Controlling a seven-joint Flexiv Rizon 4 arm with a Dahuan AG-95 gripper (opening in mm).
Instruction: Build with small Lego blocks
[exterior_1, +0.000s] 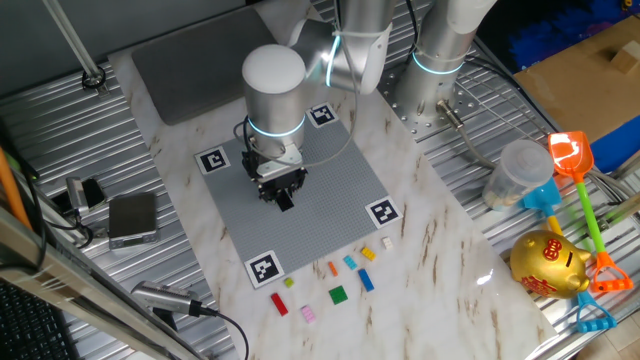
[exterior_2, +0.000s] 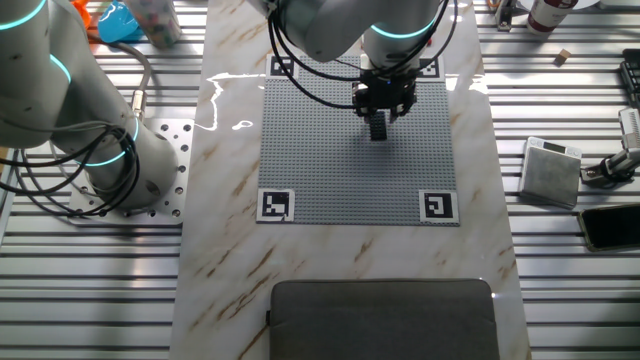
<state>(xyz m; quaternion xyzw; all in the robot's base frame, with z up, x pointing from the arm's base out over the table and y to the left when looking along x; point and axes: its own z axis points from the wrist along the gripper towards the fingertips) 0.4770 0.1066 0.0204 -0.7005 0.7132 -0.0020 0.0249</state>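
Small Lego blocks (exterior_1: 338, 280) loose beside grey plate (exterior_1: 330, 215); gripper (exterior_1: 284, 199) over plate, grip state unclear

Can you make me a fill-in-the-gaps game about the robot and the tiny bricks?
1. The robot's hand hangs over the big ____ studded plate.
2. The tiny green plastic brick lies on the ____ tabletop.
3. The shiny piggy bank is ____ coloured.

Missing words: grey; marble; gold
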